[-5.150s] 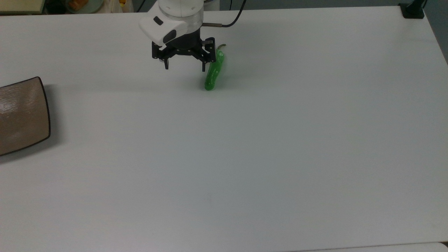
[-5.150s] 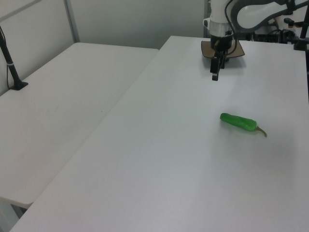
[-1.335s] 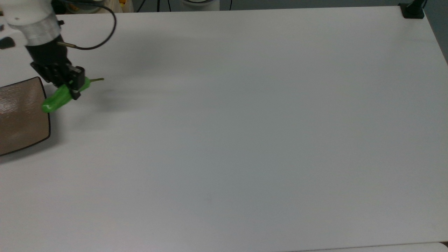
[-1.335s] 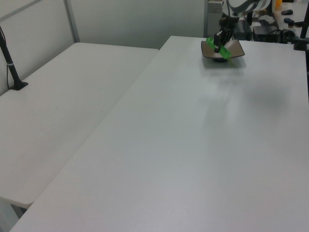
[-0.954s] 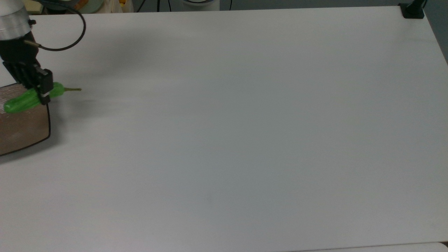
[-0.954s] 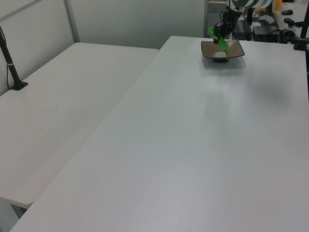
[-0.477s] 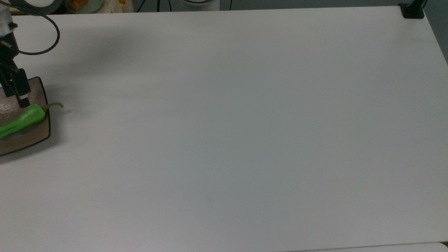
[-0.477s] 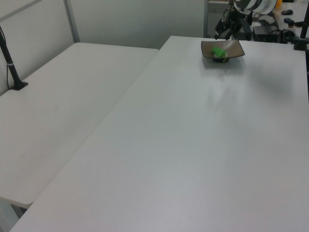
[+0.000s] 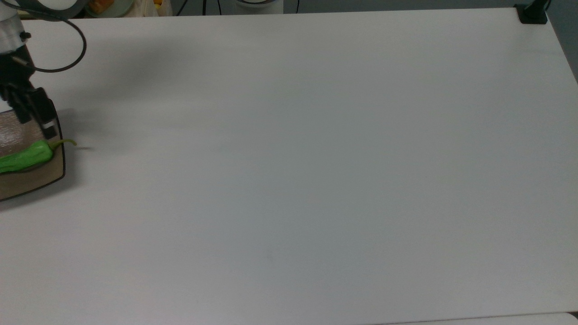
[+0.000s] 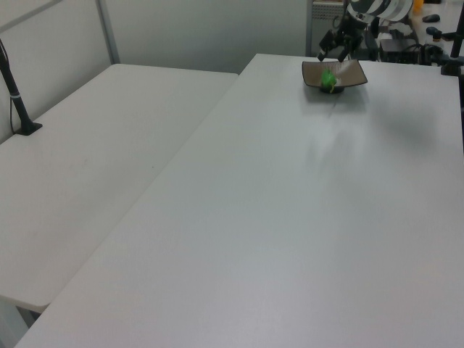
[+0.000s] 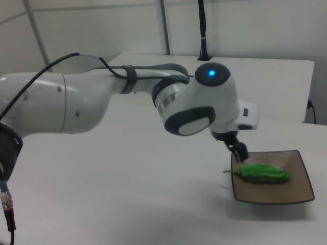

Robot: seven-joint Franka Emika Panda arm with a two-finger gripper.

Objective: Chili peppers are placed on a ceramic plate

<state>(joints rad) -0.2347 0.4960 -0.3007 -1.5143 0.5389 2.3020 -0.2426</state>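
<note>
Soft, even overhead light is filling all three views, leaving the white table (image 9: 316, 180) bright but slightly grey and grainy. In the top view, a broad, faint shadow is spreading toward ten o'clock, and a darker one is hugging the ceramic plate (image 9: 31, 178) at nine o'clock. In the right view, glare is streaking the plate's glossy surface at four o'clock, beneath the arm's glowing blue light.
</note>
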